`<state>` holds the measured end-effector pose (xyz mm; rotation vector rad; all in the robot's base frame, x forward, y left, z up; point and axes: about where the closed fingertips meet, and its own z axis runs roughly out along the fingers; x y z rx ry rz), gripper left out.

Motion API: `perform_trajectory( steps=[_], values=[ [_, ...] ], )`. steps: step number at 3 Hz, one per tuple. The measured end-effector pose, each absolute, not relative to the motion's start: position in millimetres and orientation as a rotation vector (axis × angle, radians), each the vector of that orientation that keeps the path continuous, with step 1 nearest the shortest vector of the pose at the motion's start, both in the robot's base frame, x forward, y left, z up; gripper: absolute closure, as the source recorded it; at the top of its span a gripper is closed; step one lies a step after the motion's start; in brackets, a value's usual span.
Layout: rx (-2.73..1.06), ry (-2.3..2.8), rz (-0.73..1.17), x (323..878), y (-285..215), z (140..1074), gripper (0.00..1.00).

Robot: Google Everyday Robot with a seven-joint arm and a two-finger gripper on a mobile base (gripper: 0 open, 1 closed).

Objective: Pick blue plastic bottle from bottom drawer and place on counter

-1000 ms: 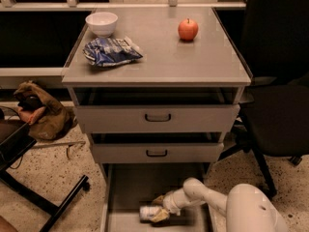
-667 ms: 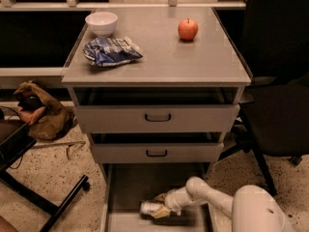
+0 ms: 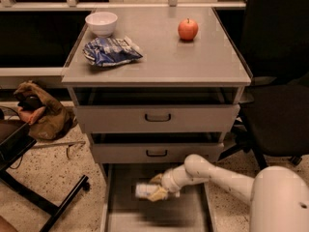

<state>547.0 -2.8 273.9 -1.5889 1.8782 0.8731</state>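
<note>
The blue plastic bottle [image 3: 142,191], clear with a pale label and white cap, lies on its side in the open bottom drawer [image 3: 120,219], raised a little above its grey floor. My gripper [image 3: 157,190] reaches down from the right and is shut on the bottle's right end. The white arm [image 3: 217,173] comes in from the lower right. The counter [image 3: 193,62] is the flat grey top of the cabinet, well above the gripper.
On the counter stand a white bowl [image 3: 101,23], a blue-and-white snack bag [image 3: 111,50] and a red apple [image 3: 188,29]. Two closed drawers with black handles [image 3: 158,117] overhang the bottom one. A black chair [image 3: 280,105] is at the right, a brown bag [image 3: 41,112] at the left.
The gripper has risen with the bottle in it, and both sit higher above the drawer floor and slightly farther back than before.
</note>
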Motion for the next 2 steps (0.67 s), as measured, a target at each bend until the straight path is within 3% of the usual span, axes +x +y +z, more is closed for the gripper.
perform_trajectory(
  steps=[2],
  values=[
    [-1.641,1.852,0.768,559,-1,423,1.00]
  ],
)
